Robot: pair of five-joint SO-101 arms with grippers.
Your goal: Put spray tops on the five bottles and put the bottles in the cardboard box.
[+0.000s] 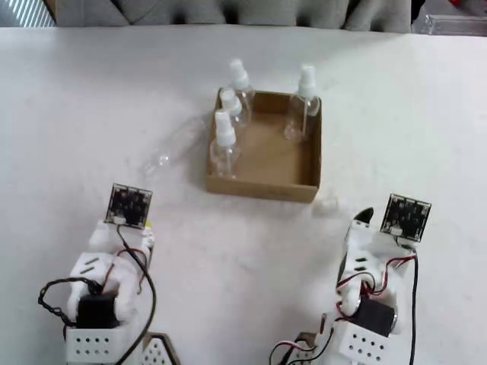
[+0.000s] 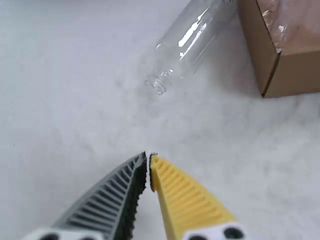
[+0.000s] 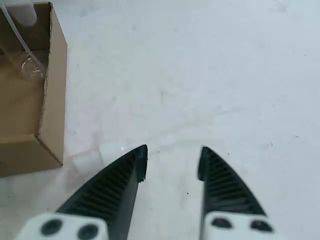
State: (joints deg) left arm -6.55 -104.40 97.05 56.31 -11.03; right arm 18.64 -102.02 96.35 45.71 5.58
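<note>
Several clear bottles with white spray tops (image 1: 225, 143) stand upright in the cardboard box (image 1: 262, 182). One clear bottle without a top (image 1: 173, 149) (image 2: 187, 42) lies on its side on the table just left of the box. A loose white spray top (image 1: 326, 204) (image 3: 95, 159) lies on the table by the box's front right corner. My left gripper (image 2: 149, 165) is shut, empty, a short way in front of the lying bottle's mouth. My right gripper (image 3: 171, 162) is open and empty, with the spray top just beside one finger. The box corner (image 2: 280, 50) (image 3: 47, 100) appears in both wrist views.
The white table (image 1: 91, 91) has free room on both sides of the box and between the arms. Grey upholstery (image 1: 228, 9) runs along the table's far edge, and a clear object (image 1: 449, 24) sits at the far right corner.
</note>
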